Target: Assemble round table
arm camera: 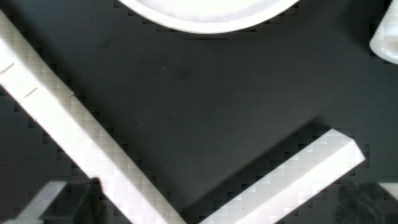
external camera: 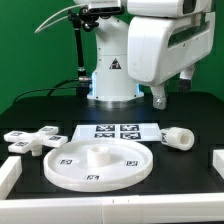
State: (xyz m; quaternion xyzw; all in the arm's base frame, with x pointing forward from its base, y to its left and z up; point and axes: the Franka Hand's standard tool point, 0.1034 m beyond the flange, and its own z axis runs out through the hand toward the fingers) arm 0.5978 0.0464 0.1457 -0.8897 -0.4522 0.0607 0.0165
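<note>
Currently the hand [arm camera: 210, 208] is spread wide and empty above the surface [external camera: 40, 108], and the disc [external camera: 97, 162] lies between base [external camera: 30, 139] and leg [external camera: 178, 138].

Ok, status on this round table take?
Hand open, empty, up above the table. Disc, leg and cross base lie apart, nothing joined. Marker board flat beside the disc, not in the way.

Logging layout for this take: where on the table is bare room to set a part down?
Bare: the black strip behind the cross base, and the corner between the round disc, the leg and the exterior view's right rail. Crowded: around the marker board.
</note>
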